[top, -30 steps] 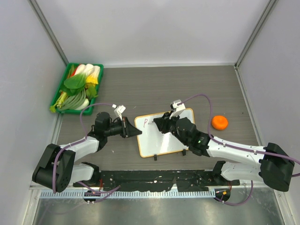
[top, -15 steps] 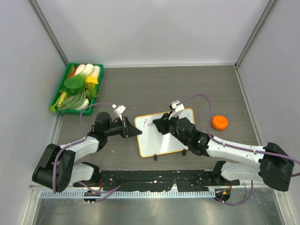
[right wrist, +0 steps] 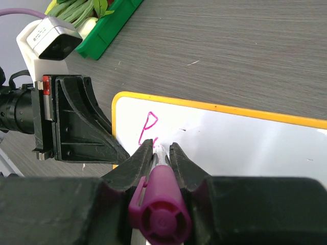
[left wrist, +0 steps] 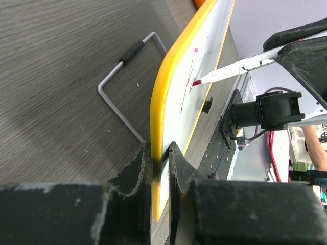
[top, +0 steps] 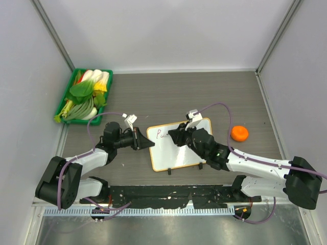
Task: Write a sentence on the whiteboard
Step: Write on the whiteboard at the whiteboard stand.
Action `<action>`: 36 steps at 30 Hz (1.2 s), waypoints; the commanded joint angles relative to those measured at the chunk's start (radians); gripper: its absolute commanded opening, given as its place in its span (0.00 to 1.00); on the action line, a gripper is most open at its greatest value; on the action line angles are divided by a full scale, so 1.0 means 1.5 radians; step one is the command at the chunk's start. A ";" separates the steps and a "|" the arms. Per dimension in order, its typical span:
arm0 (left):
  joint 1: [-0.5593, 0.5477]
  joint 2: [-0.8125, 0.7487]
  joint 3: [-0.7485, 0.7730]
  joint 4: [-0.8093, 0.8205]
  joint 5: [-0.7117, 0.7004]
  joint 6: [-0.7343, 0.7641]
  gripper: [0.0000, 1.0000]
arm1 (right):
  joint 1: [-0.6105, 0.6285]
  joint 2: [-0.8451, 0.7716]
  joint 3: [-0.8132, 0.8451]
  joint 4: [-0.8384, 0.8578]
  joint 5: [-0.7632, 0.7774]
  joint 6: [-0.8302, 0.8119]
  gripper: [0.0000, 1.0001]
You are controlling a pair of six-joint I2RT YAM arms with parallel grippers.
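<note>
One pink P (right wrist: pixel 145 127) on orange-framed whiteboard (right wrist: pixel 230 138).

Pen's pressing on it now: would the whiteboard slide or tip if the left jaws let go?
Probably slides: whiteboard looks thin and light on the table. Likely stiff: its orange frame runs straight from the left gripper. Its wire foot may let it rock.

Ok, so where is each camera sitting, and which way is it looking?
Top: above and behind the arms, looking down at the table; left arm and right arm show.
Left wrist: on the left arm, looking along the orange edge of the board; left gripper pinches it.
Right wrist: on the right arm, looking down at the board's face; right gripper holds the marker.
Shared: both wrist views show the board and marker.
</note>
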State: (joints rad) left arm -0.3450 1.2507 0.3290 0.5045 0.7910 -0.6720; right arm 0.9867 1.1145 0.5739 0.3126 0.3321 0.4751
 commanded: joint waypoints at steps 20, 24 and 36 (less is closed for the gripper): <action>-0.001 0.018 0.004 -0.042 -0.055 0.044 0.00 | 0.000 0.021 0.024 0.028 0.018 0.002 0.01; 0.000 0.017 0.004 -0.042 -0.055 0.046 0.00 | 0.000 -0.028 0.008 0.053 0.015 0.009 0.01; 0.000 0.018 0.004 -0.041 -0.055 0.046 0.00 | 0.000 -0.034 0.003 0.032 0.060 -0.009 0.01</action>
State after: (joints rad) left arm -0.3450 1.2541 0.3321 0.5049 0.7971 -0.6716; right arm 0.9882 1.0523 0.5755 0.3416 0.3798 0.4728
